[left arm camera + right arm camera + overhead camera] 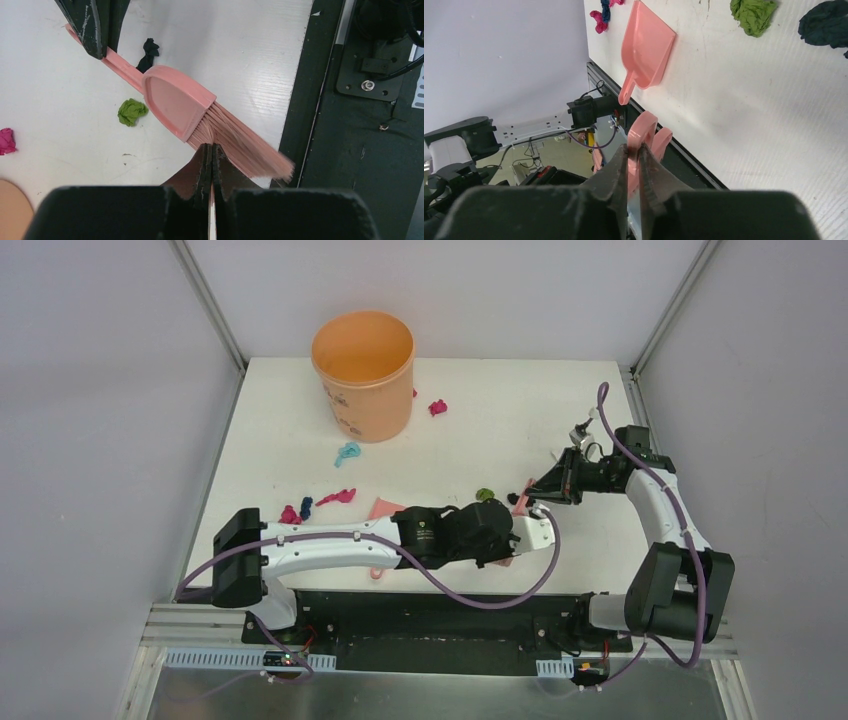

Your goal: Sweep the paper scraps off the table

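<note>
The pink hand brush (175,102) hangs near the table's front edge, bristles toward the black rail. My right gripper (634,148) is shut on its looped handle (646,127). My left gripper (210,147) is shut, with its tips against the root of the bristles; whether any bristles are pinched I cannot tell. Paper scraps lie on the white table (500,430): a green one (132,111) and a black one (148,52) beside the brush handle, magenta ones (437,407) (337,497), a light blue one (347,452) and a dark blue one (306,507).
The orange bucket (363,370) stands at the back left. The pink dustpan (646,45) lies flat at the front, its handle toward the edge, partly under my left arm (330,545). The black rail (430,605) runs along the front edge.
</note>
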### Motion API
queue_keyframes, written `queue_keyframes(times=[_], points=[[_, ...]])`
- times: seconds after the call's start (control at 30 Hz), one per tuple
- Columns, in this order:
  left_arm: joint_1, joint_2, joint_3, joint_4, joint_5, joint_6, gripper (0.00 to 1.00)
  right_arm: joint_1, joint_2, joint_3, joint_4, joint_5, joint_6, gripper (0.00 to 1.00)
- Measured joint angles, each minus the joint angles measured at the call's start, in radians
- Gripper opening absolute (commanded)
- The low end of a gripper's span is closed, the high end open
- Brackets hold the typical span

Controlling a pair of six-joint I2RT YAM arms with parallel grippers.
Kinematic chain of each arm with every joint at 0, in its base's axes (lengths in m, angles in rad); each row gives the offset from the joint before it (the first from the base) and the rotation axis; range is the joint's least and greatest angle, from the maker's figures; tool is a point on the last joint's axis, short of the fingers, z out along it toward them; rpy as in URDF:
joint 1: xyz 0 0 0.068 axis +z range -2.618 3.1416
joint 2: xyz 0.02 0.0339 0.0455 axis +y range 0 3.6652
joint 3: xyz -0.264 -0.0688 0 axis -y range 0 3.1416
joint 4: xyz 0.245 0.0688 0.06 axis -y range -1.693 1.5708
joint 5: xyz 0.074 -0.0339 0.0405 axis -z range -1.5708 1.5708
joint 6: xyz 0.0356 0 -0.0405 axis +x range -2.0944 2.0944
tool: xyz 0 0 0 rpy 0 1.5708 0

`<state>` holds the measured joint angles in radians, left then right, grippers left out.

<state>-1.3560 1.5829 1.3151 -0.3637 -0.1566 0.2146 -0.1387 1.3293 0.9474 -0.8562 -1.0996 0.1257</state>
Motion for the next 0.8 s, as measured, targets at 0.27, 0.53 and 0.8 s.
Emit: queue_keyframes(times=[0.27, 0.53, 0.8], points=[[-0.003, 0.012, 0.010, -0.040, 0.004, 0.003, 0.92, 0.000, -0.001, 0.000, 0.007, 0.039, -0.050, 0.00], [0.145, -0.192, -0.038, -0.105, 0.330, -0.073, 0.94, 0.004, -0.201, -0.068, 0.025, -0.094, -0.264, 0.00], [0.356, -0.342, -0.157, 0.064, 0.608, -0.193, 0.89, 0.071, -0.379, -0.069, 0.023, -0.315, -0.391, 0.00]])
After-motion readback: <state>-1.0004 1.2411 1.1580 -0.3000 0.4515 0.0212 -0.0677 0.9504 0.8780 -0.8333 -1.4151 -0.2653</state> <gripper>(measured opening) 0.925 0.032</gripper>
